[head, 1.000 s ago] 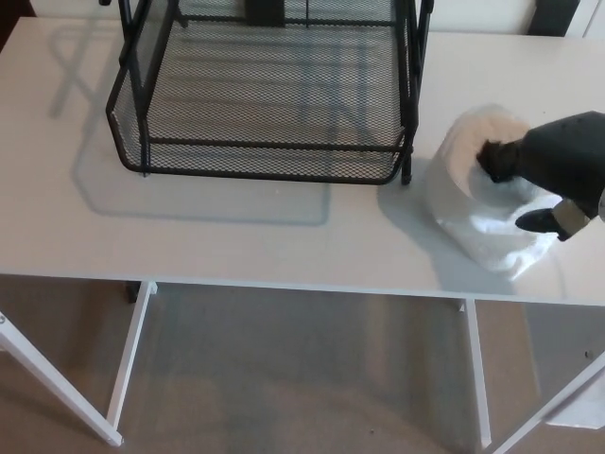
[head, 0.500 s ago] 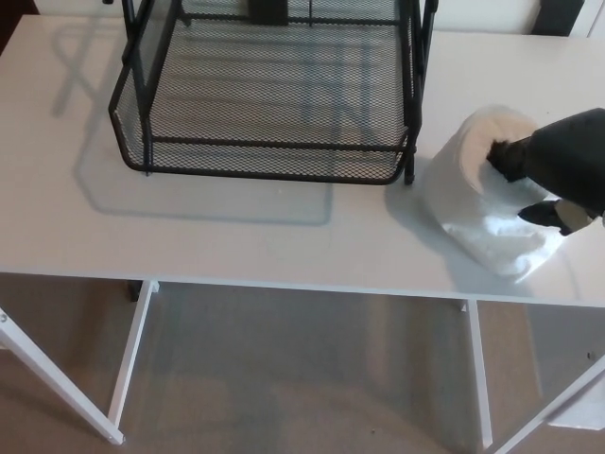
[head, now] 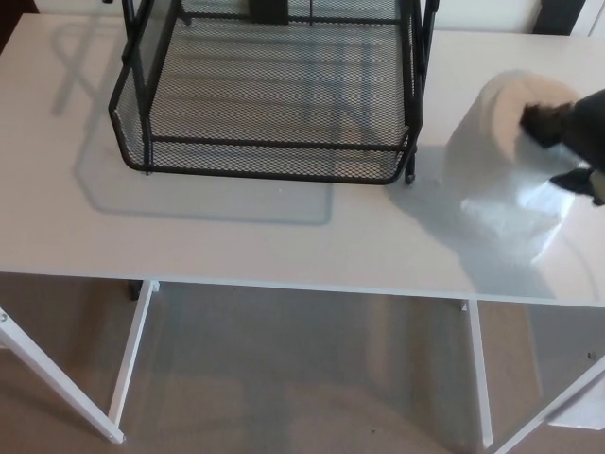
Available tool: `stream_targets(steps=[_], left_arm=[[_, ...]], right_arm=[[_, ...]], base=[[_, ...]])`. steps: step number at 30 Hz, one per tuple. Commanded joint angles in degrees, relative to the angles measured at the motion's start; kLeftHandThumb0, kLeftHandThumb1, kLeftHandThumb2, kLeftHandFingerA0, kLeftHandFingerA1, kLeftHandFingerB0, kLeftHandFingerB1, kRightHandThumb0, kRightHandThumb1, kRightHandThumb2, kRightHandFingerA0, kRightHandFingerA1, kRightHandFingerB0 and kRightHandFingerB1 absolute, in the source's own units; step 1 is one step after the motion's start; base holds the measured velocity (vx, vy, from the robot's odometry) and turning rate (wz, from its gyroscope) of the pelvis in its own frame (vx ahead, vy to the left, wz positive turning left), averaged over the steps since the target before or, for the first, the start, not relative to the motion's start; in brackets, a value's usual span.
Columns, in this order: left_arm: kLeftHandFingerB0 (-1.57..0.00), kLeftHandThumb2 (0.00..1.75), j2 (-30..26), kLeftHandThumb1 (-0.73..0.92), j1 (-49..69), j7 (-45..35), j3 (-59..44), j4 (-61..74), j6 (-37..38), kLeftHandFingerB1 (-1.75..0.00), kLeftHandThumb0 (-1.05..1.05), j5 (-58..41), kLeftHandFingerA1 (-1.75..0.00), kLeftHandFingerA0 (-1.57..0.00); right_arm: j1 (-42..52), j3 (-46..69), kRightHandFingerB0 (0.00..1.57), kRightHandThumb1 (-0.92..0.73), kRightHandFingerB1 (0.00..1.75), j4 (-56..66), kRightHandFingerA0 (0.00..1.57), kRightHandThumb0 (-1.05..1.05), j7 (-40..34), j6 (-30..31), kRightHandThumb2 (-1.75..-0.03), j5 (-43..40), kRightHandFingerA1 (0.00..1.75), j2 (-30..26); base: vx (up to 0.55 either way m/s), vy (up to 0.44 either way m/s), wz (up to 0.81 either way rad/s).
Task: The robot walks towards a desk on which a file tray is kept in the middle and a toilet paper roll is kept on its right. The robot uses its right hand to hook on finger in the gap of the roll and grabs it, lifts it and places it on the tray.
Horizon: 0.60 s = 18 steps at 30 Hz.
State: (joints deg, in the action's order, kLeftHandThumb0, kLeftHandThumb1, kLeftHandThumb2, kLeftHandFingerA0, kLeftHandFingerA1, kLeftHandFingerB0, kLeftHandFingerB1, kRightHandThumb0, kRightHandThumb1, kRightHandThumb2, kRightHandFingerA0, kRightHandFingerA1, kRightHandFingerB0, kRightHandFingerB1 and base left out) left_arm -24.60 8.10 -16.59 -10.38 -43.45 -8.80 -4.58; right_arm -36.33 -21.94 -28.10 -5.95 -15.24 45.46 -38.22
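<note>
Right hand [head: 567, 132] has one finger hooked into the core of the paper roll [head: 501, 142], apparently raised off the surface [head: 284, 236]. Left: placing it on the tray [head: 274, 95].

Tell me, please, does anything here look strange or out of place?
One thing only: the toilet paper roll is in a loose clear plastic wrap, which hangs crumpled below it toward the white desk while the right hand holds the roll with a finger in its core. The black mesh file tray sits straight and empty.
</note>
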Motion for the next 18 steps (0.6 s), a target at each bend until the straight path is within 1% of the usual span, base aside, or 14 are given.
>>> stream_targets(steps=[1, 2, 4, 5, 6, 8, 9, 10, 11, 12, 13, 14, 15, 18], left_arm=[[0.0, 1.19, -0.67, 0.67, 0.38, 0.29, -0.64, -0.13, 2.0, -0.49, -0.32, 0.27, -0.51, 0.0], [-0.01, 1.19, -0.69, 0.67, 0.51, 0.48, -0.54, -0.04, 2.29, -0.49, -0.32, 0.5, -0.51, -0.01], [0.0, 1.18, -0.47, 0.67, 0.38, 0.06, -1.3, 0.17, 0.96, -0.49, -0.33, -0.54, -0.51, 0.0], [-0.14, 0.72, -0.67, 0.92, 0.32, 0.29, -0.92, -0.29, 1.83, -0.38, -0.64, 0.1, -0.42, -0.12], [-0.15, 0.71, -0.63, 0.92, 0.39, 0.6, -0.91, 0.02, 1.56, -0.38, -0.64, 0.24, -0.42, -0.14], [-0.18, 0.72, -0.68, 0.92, 0.76, 1.29, -0.52, 0.69, 1.82, -0.39, -0.65, 0.93, -0.43, -0.16], [-0.13, 0.73, -0.49, 0.92, 0.9, 0.52, -1.2, 1.04, 1.19, -0.37, -0.64, -0.12, -0.43, -0.13], [0.0, 1.19, -0.57, 0.67, 0.97, 0.01, -1.25, 1.16, 1.09, -0.49, -0.33, -0.32, -0.51, -0.01], [0.0, 1.19, -0.56, 0.67, 0.99, 0.01, -1.26, 1.21, 1.06, -0.49, -0.33, -0.32, -0.51, -0.01], [-0.14, 0.74, -0.53, 0.92, 1.16, 0.53, -1.03, 1.47, 1.44, -0.38, -0.64, 0.15, -0.43, -0.14], [-0.18, 0.73, -0.61, 0.92, 1.28, 0.8, -0.79, 1.85, 1.12, -0.39, -0.66, 0.48, -0.42, -0.16], [-0.14, 0.72, -0.55, 0.92, 1.24, 0.7, -0.97, 1.89, 0.58, -0.38, -0.62, 0.21, -0.41, -0.12], [-0.18, 0.73, -0.63, 0.92, 1.05, 0.84, -0.83, 1.46, 0.65, -0.39, -0.64, 0.42, -0.43, -0.16], [-0.17, 0.71, -0.41, 0.92, 1.29, 1.15, -0.9, 2.41, 0.26, -0.38, -0.62, 0.32, -0.41, -0.13]], right_arm=[[-3.26, 3.99, 0.93, -0.64, 0.61, 1.85, 0.92, -0.25, 5.03, -0.5, -0.59, -3.72, 1.4, -2.64], [-4.32, 4.93, 0.94, -0.62, 0.62, 2.36, 0.9, -0.27, 6.22, -0.29, -0.62, -4.29, 1.5, -3.03], [-5.26, 6.09, 0.92, -0.62, 0.62, 3.85, 0.87, -0.28, 8.67, 0.42, -0.63, -5.09, 1.54, -3.32], [-7.03, 6.72, 0.92, -0.62, 0.58, 5.42, 0.91, -0.28, 8.64, 0.95, -0.62, -4.02, 1.51, -3.97], [-7.78, 7.16, 0.92, -0.66, 0.63, 5.83, 0.9, -0.26, 9.3, 0.99, -0.63, -4.43, 1.47, -3.89], [-8.87, 8.42, 0.9, -0.66, 0.62, 7.47, 0.89, -0.27, 11.25, 1.94, -0.63, -5.82, 1.5, -3.5], [-10.03, 8.88, 0.91, -0.67, 0.66, 8.02, 0.91, -0.27, 11.18, 1.79, -0.66, -5.81, 1.45, -3.45], [-12.61, 9.81, 0.89, -0.71, 0.66, 9.45, 0.91, -0.32, 13.73, 4.67, -0.63, -6.85, 1.45, -2.16], [-12.59, 9.94, 0.89, -0.71, 0.66, 9.57, 0.91, -0.32, 13.96, 4.77, -0.63, -6.8, 1.45, -2.08], [-13.88, 10.25, 0.88, -0.67, 0.63, 10.6, 0.87, -0.37, 14.97, 5.65, -0.66, -7.06, 1.51, -1.51], [-15.02, 10.33, 0.85, -0.65, 0.57, 10.86, 0.89, -0.37, 15.24, 5.91, -0.59, -7.34, 1.58, -0.91], [-17.52, 10.41, 0.86, -0.64, 0.58, 11.88, 0.88, -0.36, 16.68, 7.05, -0.59, -7.76, 1.58, 0.45], [-20.1, 9.65, 0.9, -0.65, 0.65, 11.18, 0.9, -0.34, 16.72, 7.17, -0.6, -7.11, 1.49, 1.76], [-25.08, 8.32, 0.89, -0.65, 0.59, 9.66, 0.9, -0.36, 16.31, 7.77, -0.6, -5.93, 1.54, 5.08]], base=[[0.0, 0.0, 0.0], [0.0, 0.0, 0.0], [0.0, 0.0, 0.0], [0.0, 0.0, 0.0], [0.0, 0.0, 0.0], [0.0, 0.0, 0.0], [0.0, 0.0, 0.0], [0.0, 0.0, 0.0], [0.0, 0.0, 0.0], [0.0, 0.0, 0.0], [0.0, 0.0, 0.0], [0.0, 0.0, 0.0], [0.0, 0.0, 0.0], [0.0, 0.0, 0.0]])
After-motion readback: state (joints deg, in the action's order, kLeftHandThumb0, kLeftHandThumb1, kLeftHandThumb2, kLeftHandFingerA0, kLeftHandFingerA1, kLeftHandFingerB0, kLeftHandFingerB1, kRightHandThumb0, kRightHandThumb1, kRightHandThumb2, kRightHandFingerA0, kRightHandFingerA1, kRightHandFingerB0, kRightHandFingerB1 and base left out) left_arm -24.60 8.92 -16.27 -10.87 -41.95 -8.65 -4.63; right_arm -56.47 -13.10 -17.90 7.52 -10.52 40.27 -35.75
